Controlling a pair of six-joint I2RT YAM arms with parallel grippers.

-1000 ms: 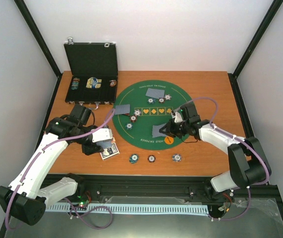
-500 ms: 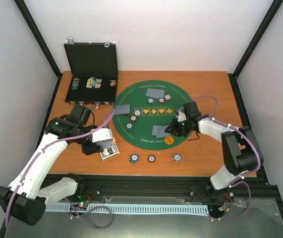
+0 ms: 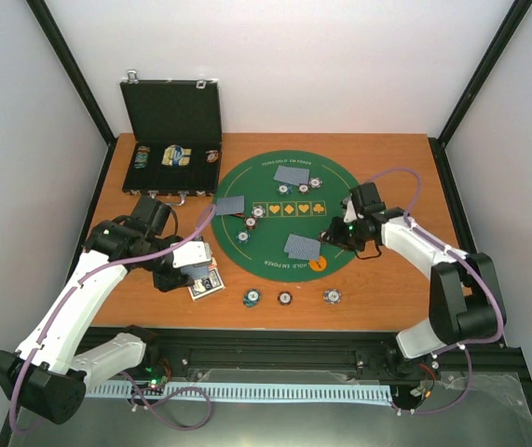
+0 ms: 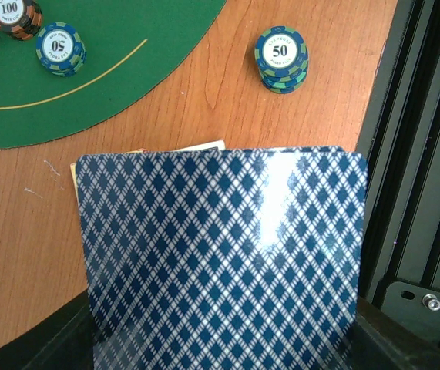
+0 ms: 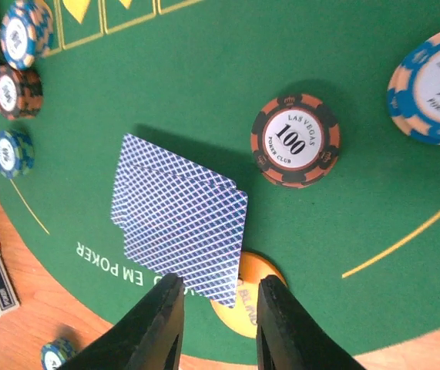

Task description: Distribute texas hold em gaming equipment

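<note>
Two blue-backed playing cards lie overlapped on the green mat, one corner over an orange disc. My right gripper is open and empty just short of them; in the top view it stands right of the cards. A 100 chip lies beside them. My left gripper is off the mat's left edge. A blue-backed card fills its wrist view and hides the fingers, so it looks held. More cards and another set lie on the mat.
Three chip stacks lie on the wood in front of the mat, one a 50 stack. Several chips sit on the mat's left and centre. An open black case stands at the back left. The black frame rail runs along the table's near edge.
My right gripper has let go of the two cards and drawn back to the right; the cards now lie flat on the mat. The left arm has not moved.
</note>
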